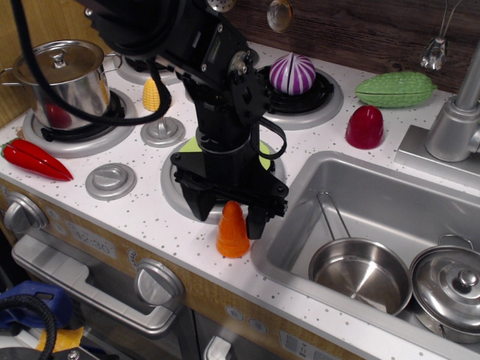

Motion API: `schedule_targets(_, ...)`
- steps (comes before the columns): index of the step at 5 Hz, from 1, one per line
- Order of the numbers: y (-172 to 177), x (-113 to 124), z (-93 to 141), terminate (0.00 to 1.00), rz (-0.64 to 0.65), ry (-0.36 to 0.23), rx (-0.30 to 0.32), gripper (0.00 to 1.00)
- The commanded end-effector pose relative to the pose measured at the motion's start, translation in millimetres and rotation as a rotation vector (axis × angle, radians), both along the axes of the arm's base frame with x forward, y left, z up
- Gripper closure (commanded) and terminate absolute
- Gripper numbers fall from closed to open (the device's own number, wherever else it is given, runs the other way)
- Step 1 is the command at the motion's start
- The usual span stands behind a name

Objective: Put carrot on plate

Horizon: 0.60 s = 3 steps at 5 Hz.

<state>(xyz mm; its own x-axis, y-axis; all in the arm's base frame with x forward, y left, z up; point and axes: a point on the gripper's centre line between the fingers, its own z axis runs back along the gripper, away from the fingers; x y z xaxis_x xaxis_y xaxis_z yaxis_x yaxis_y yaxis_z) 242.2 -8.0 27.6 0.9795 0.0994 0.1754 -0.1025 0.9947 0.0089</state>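
Observation:
The orange ridged carrot (232, 234) stands upright on the white counter near the front edge, just left of the sink. My black gripper (229, 216) hangs open right over it, its fingers on either side of the carrot's tip. The lime-green plate (264, 156) lies on the front middle burner behind the gripper. The arm hides most of it; only slivers show at its left and right edges.
A red pepper (34, 159) lies at the left. A lidded pot (60, 79), yellow corn (152, 93), a purple striped vegetable (294, 73), a green gourd (395, 88) and a red piece (365, 126) stand around. The sink (330, 180) holds a pan (358, 274) and a lidded pot (454, 291).

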Motion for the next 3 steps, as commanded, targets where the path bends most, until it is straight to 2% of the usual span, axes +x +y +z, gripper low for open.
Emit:
schedule_targets(1,-5,1,2,0.0,0.013,-0.031,0.011,1.0)
schedule_targets(2,-5,1,9,0.0,0.018,-0.023,0.018,1.0)
schedule_targets(3,2,0,30,0.0,0.008,0.011,0.051,1.0)
